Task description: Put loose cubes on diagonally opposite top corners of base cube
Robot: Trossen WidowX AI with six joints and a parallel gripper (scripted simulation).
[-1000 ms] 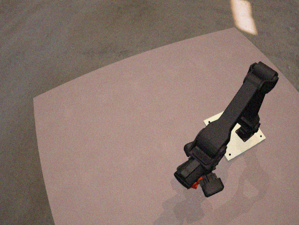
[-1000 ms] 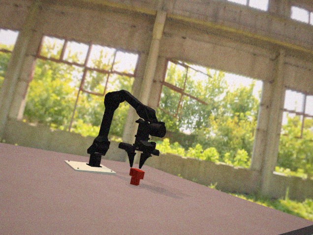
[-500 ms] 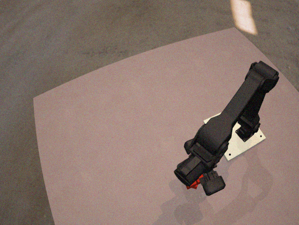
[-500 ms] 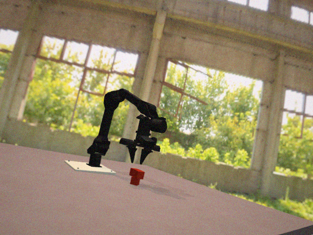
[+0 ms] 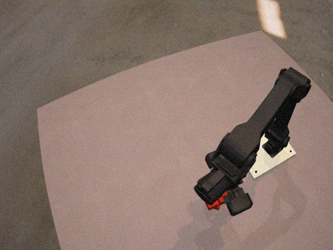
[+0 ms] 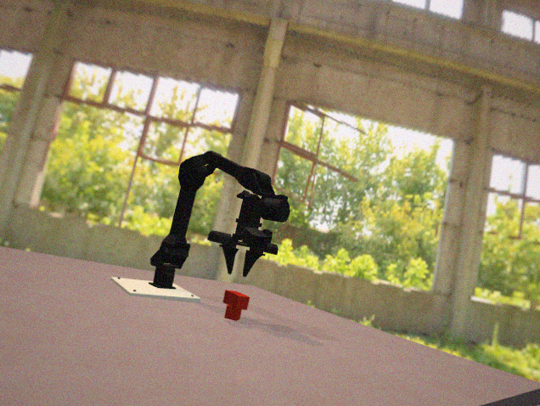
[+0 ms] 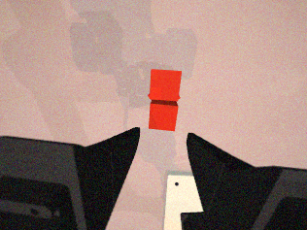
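Two red loose cubes sit side by side on the red base cube (image 6: 233, 312), one (image 7: 165, 83) farther up in the wrist view and one (image 7: 163, 116) nearer the fingers. A narrow dark gap shows between them. Small corners of the base stick out on both sides at the gap. The upper layer (image 6: 236, 298) looks level and wider than the base. In the top view the red cubes (image 5: 212, 206) are partly hidden under the arm. My gripper (image 6: 238, 274) (image 7: 163, 135) is open and empty, above the cubes and clear of them.
The arm's cream mounting plate (image 5: 265, 168) (image 6: 152, 293) (image 7: 182, 195) lies on the pink table (image 5: 121, 139) (image 6: 131, 349), close to the cubes. The arm's shadow falls around the cubes. The table's edge (image 5: 45, 188) shows at the left in the top view.
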